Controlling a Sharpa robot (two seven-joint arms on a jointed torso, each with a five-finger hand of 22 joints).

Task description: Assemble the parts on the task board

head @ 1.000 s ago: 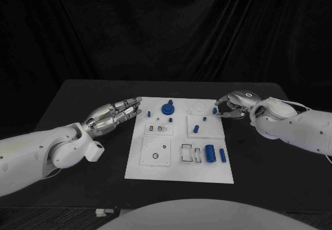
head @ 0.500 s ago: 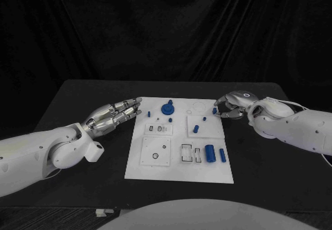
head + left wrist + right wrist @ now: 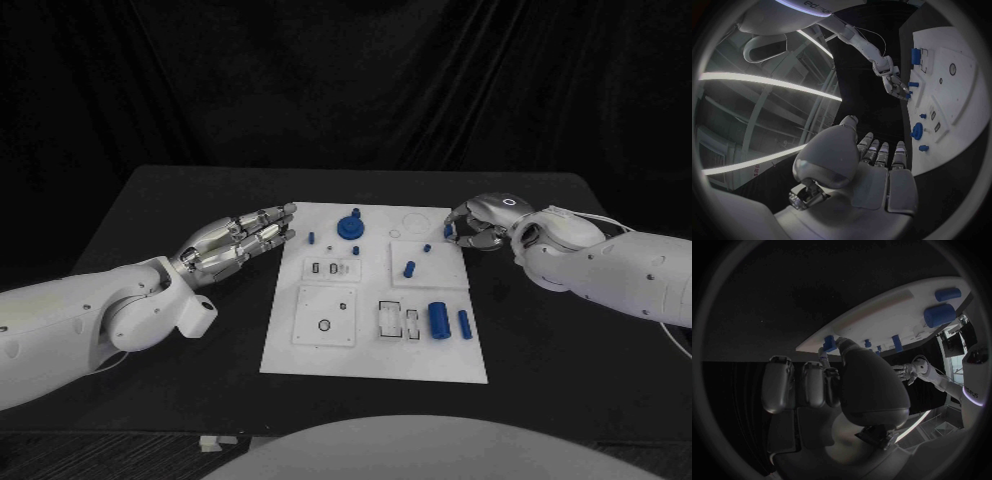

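A: Task board sits mid-frame in the head view, blue parts scattered on it. Hands?

B: Left hand hovers at its left edge, fingers apart, empty. Right hand pinches a small blue peg at the upper right edge.

A: Left wrist view?

B: Left hand spread; board at right.

A: Right wrist?

B: Right hand pinches the peg at the board's edge.

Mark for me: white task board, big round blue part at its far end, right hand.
white task board [image 3: 372, 358], head view, bare near end of the plate
big round blue part [image 3: 349, 228], head view, its round body
silver right hand [image 3: 479, 226], head view, middle of the hand
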